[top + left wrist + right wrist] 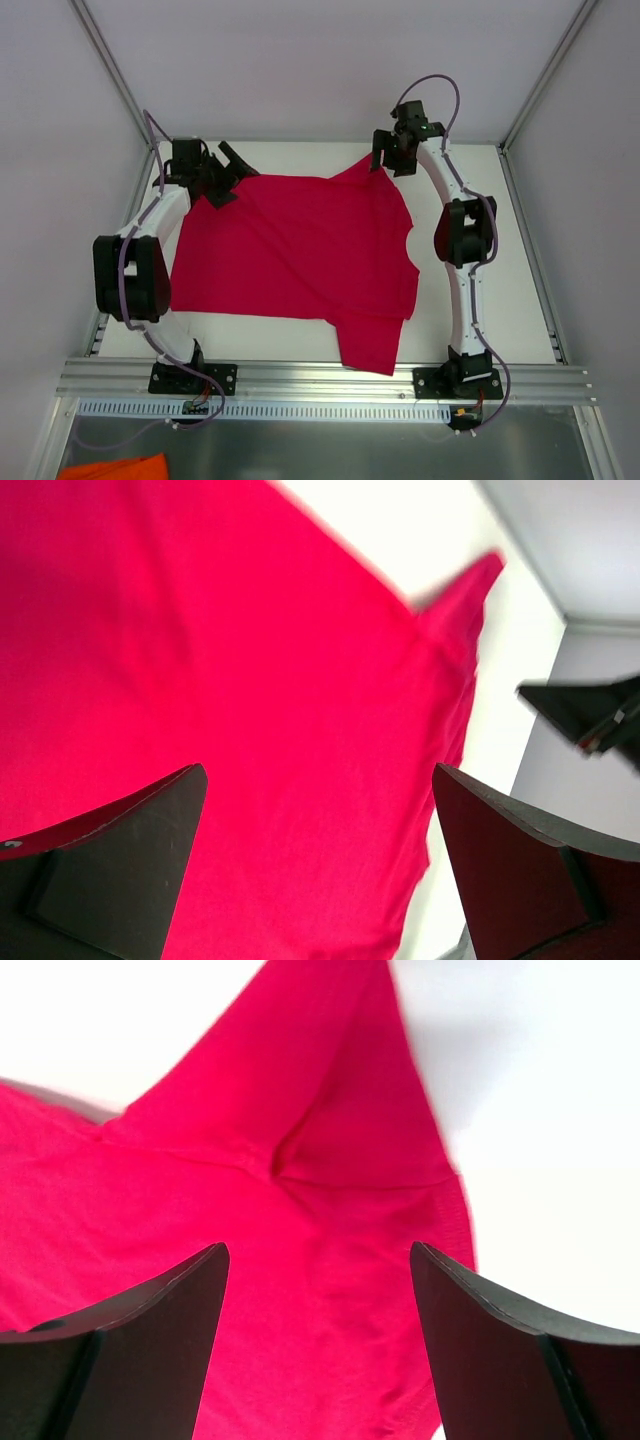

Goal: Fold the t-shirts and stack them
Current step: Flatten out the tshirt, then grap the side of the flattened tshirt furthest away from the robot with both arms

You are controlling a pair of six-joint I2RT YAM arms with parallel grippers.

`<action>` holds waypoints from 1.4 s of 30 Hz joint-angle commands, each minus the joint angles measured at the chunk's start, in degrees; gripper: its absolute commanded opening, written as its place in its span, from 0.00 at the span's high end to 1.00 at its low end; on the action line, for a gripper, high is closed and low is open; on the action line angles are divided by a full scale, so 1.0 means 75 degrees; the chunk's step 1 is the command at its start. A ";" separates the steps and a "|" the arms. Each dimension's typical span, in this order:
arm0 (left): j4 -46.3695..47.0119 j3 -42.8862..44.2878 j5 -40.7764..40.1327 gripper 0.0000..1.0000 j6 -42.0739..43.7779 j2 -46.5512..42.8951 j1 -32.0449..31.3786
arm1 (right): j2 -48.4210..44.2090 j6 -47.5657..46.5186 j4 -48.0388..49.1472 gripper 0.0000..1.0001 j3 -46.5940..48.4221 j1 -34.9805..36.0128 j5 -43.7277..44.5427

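A crimson-red t-shirt (300, 245) lies spread flat on the white table (510, 260), one sleeve pointing to the far right corner and the other hanging towards the near edge. My left gripper (228, 180) hovers over the shirt's far left corner, open, with only red fabric (250, 680) under its jaws (318, 770). My right gripper (392, 163) stands open just above the far sleeve (330, 1110), nothing pinched between its fingers (318, 1247). The right gripper's black body (590, 710) also shows in the left wrist view.
An aluminium rail (320, 380) with both arm bases runs along the near edge. An orange cloth (115, 468) lies below the rail at the bottom left. Pale enclosure walls (300, 70) close off the back and sides.
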 commanded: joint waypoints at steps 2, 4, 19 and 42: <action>0.0100 0.1839 0.0233 0.01 0.0214 0.1042 0.0158 | -0.0531 -0.0225 0.0239 0.23 -0.0279 -0.0197 0.0243; 0.0053 0.2552 0.0197 0.01 0.0213 0.1684 0.0275 | -0.0543 -0.0283 0.0216 0.24 -0.0442 -0.0232 0.0371; -0.0686 0.5134 -0.0587 0.01 0.0624 0.4346 0.1248 | -0.1574 -0.0682 0.0801 0.25 -0.1908 -0.0314 0.0524; -0.1095 0.5556 -0.1186 0.01 0.1186 0.5026 0.1951 | -0.0450 -0.0330 0.1200 0.27 -0.1440 -0.0455 0.0103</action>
